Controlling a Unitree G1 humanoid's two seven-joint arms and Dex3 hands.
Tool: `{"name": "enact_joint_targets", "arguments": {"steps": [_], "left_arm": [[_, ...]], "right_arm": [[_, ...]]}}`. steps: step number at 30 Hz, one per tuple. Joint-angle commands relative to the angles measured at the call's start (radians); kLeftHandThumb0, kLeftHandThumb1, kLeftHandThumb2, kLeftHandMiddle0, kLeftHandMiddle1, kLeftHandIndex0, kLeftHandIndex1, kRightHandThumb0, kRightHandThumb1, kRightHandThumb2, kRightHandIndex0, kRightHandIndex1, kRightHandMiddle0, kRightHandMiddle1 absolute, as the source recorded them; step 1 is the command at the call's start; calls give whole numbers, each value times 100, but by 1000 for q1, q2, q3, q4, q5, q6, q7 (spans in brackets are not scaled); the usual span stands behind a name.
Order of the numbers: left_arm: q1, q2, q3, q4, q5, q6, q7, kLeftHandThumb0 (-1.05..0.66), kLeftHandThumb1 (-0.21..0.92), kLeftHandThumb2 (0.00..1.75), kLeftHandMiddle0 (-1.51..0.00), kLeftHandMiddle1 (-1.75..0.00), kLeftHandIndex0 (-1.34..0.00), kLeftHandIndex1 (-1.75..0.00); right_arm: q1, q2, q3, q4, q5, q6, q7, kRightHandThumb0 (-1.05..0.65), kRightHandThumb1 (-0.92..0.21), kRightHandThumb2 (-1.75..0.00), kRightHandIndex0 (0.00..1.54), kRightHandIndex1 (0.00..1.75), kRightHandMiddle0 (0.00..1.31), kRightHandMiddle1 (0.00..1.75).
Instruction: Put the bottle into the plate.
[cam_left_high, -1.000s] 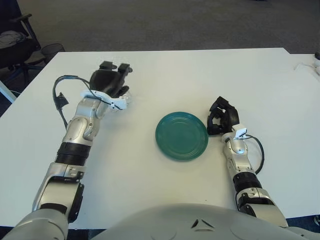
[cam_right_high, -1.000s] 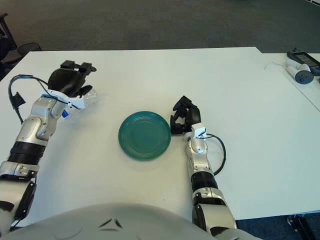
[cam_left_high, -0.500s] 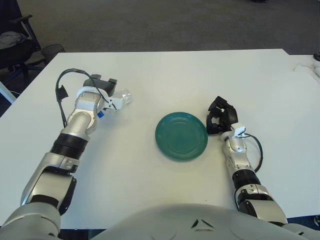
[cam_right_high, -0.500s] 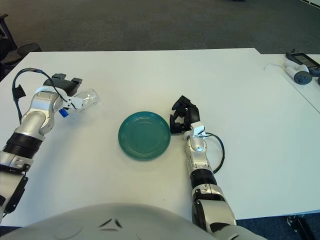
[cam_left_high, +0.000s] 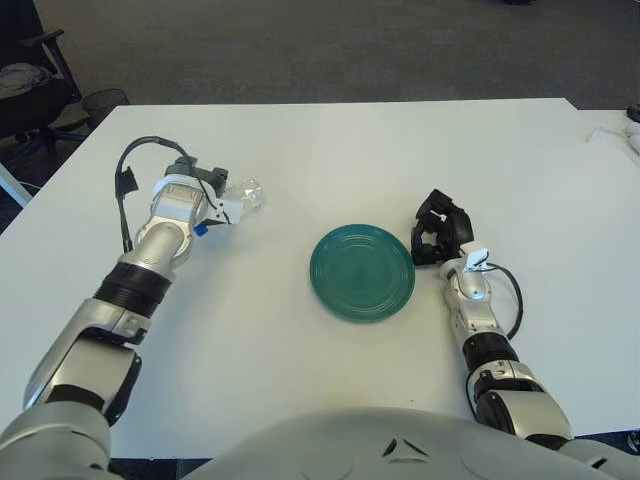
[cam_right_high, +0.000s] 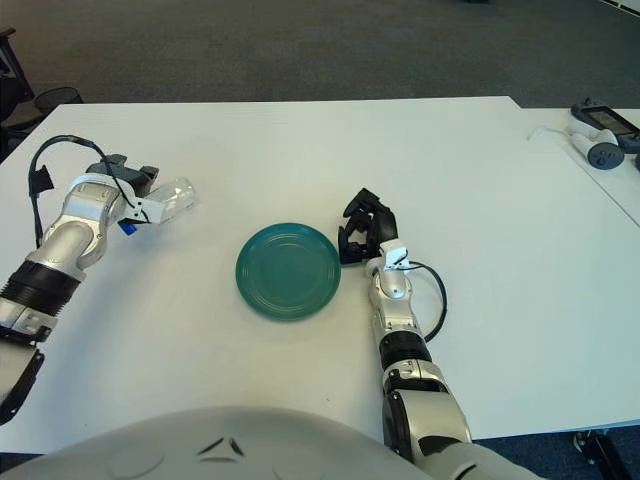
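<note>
right hand (cam_left_high: 438, 230): idle, fingers curled on nothing, sitting just off the right edge of the plate. Leave it be, it's not in the way yet.
plate (cam_left_high: 362, 271): green, round, bare, in the middle of the white table (cam_left_high: 330, 150), roughly between the two hands. That's the drop spot.
left hand (cam_right_high: 122, 185): out on the left side of the table, well apart from the plate, and it's right at the bottle. Can't honestly tell if the fingers are wrapped around it or only pressed against it, wrist blocks the view.
bottle (cam_left_high: 240, 196): clear plastic, lying on its side, one end poking out to the right of the left hand.
tip: I'd make sure the grip is solid round the body first, since clear plastic looks slippery. Then lift, carry right, and set it down over the plate's middle, not the rim.
</note>
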Motion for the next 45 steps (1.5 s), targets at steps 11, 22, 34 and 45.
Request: {"name": "enact_joint_targets", "arguments": {"steps": [11,22,34,45], "left_arm": [[-41,71,-15,-50,-7,1,-25,-105,92,92,0,0,0,0],[-68,78,-23,-51,-64,-46,-97,-105,92,93,0,0,0,0],[-96,65,-23,-64,-134,-57,-135,-105,92,95,0,0,0,0],[-122,38,-24,35,-222,-85,-40,-105,92,92,-9,-5,0,0]], "right_arm": [[106,37,-2,174,15,88,14,0,12,-175,93,175,79,157],[93,36,-5,192,12,83,5,0,12,-175,93,175,79,157],[89,34,-10,207,12,67,4,-1,13,-173,94,175,85,148],[95,35,1,193,-13,86,-59,0,5,-170,91,167,66,173]]}}
